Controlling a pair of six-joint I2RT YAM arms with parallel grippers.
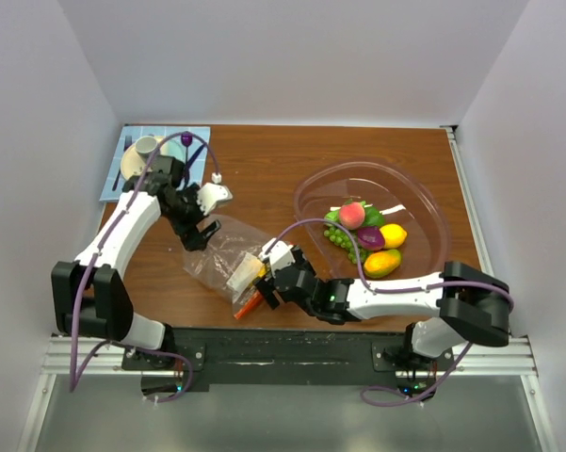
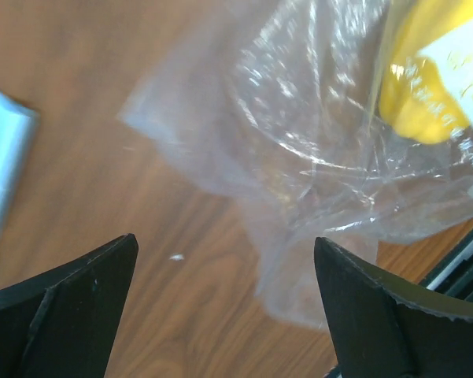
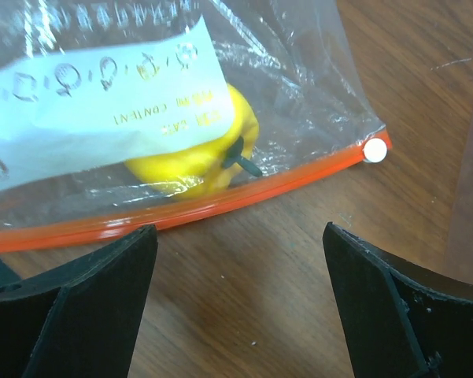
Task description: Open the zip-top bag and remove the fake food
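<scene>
Top view: I am running two arms over a brown wooden counter (image 1: 264,160). The bag (image 1: 217,259), clear and crumpled, lies near the front edge between the arms. Its orange zip strip (image 3: 181,214) runs along the side facing the right arm. One yellow fruit (image 3: 220,150) is inside it, partly behind a white label (image 3: 86,102). More fake food (image 1: 367,235) sits in a large clear bowl (image 1: 424,202) to the right, near the bag but apart from it.

The left fingers (image 2: 71,307) are spread wide and empty, hovering over the bag's closed far end. The right fingers (image 3: 86,307) are also spread and empty, low over bare wood just short of the zip strip. A white slider (image 3: 374,150) sits at the strip's right end in that wrist view.

I judge that I am on the last piece. The strip reads as one unbroken line, so the bag looks shut, though I cannot be sure. The next move calls for one set of fingers to pin the plastic while the other takes the slider or the mouth.

For room, the strip lies close to the front edge and the arm bases. The bowl rim is close beside the right arm. A cup (image 1: 147,145) and plate (image 1: 130,168) sit just behind the left wrist. The middle and far side of the wood are free.
</scene>
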